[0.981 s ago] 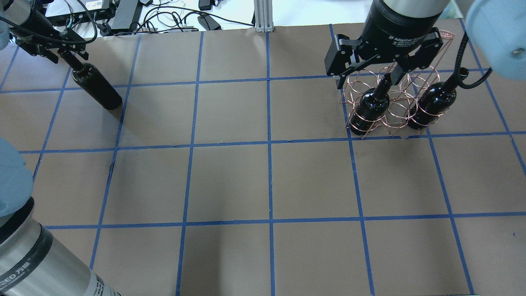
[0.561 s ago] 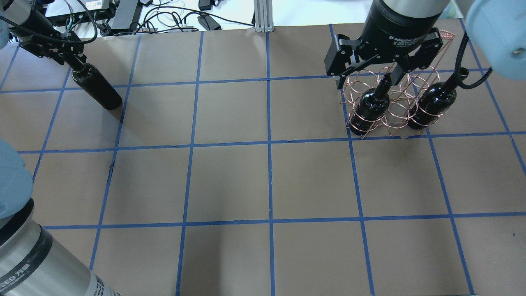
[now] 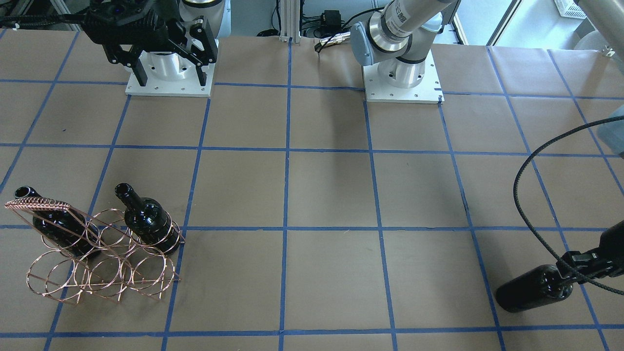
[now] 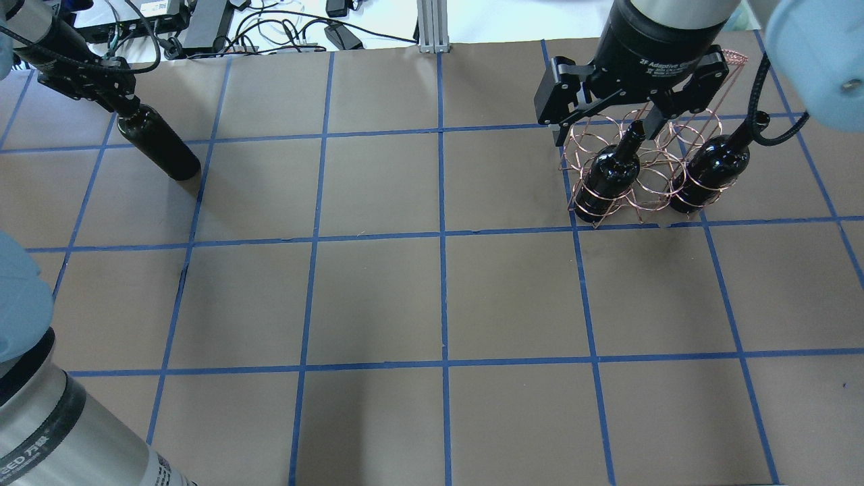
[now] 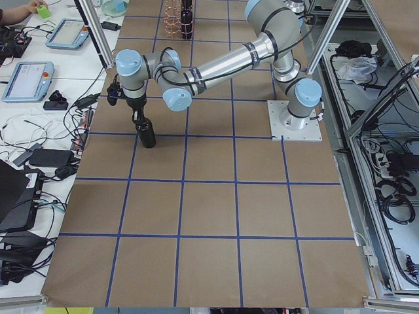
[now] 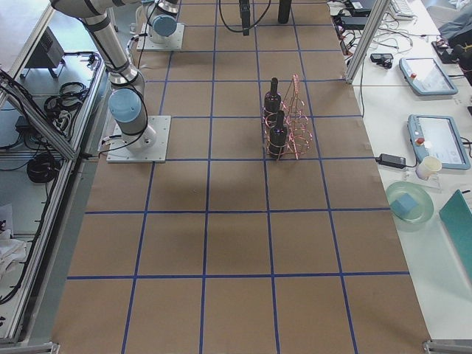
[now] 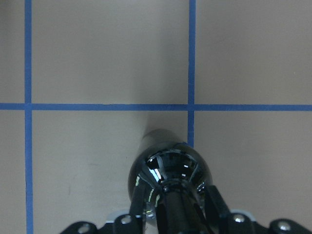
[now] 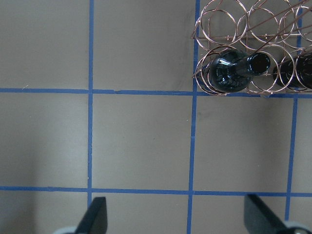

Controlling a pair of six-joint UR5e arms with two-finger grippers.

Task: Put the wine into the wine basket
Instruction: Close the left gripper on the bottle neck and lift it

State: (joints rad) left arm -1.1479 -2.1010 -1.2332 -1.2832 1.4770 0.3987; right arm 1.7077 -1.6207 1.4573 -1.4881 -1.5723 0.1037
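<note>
A glossy near-black wine bottle stands upright at the table's far left, also in the front-facing view and the left side view. My left gripper is closing on its neck; the left wrist view shows the fingers beside the bottle's shoulder. The copper wire wine basket stands at the far right and holds two more bottles. My right gripper is open and empty, high above the table; its wrist view shows the basket.
Cables and power bricks lie beyond the table's far edge, next to an aluminium post. A black cable loops over the table near the left arm. Both arm bases sit at the robot's side.
My left gripper has begun to close on the bottle's neck, with the bottle's base in the same spot. The right gripper and the basket have hardly moved.
</note>
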